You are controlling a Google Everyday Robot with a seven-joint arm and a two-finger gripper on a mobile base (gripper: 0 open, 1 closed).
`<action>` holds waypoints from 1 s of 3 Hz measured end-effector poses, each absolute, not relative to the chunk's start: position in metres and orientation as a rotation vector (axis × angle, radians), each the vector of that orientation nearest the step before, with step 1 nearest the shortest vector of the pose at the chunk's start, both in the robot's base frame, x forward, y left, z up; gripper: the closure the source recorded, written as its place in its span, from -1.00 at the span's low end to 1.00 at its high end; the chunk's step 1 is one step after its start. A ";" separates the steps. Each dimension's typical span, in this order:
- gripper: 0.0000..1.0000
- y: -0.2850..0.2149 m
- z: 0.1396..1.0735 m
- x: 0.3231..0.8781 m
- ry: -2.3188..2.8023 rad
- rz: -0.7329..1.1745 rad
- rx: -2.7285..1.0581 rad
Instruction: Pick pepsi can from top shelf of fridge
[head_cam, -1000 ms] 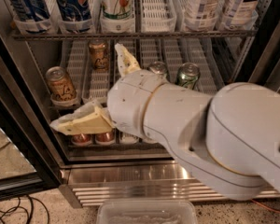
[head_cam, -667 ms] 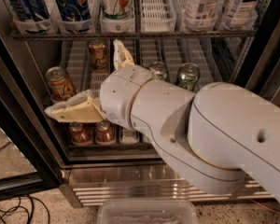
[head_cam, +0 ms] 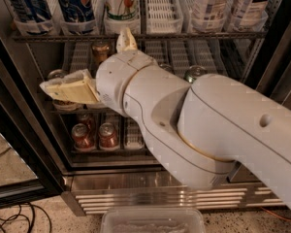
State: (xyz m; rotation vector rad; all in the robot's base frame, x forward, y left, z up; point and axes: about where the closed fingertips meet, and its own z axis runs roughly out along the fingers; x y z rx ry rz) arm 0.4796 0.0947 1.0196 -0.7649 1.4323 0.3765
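Observation:
The pepsi can (head_cam: 76,4), dark blue with a round globe logo, stands in a white lane tray on the top shelf (head_cam: 194,34) of the fridge (head_cam: 160,195), second lane from the left. Its top is cut off by the frame edge. My gripper (head_cam: 83,57) is open and empty, below the top shelf rail and in front of the middle rack. One cream finger (head_cam: 68,89) points left, the other finger (head_cam: 126,40) points up just under the 7UP lane. The white arm covers much of the lower racks.
A blue-and-white patterned can (head_cam: 26,4) stands left of the pepsi, a 7UP can (head_cam: 120,1) to its right, and tall white labelled cans further right. Brown and red short cans (head_cam: 92,135) sit on lower racks. The black door frame (head_cam: 14,144) is at left, a plastic tub (head_cam: 153,220) on the floor.
The gripper has risen and shifted left, closer to the top shelf rail; the arm now covers more of the middle rack.

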 end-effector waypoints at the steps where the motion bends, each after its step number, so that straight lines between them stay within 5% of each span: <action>1: -1.00 0.099 1.044 0.486 1.378 0.377 -0.745; 3: -1.00 0.105 1.069 0.494 1.304 0.404 -0.727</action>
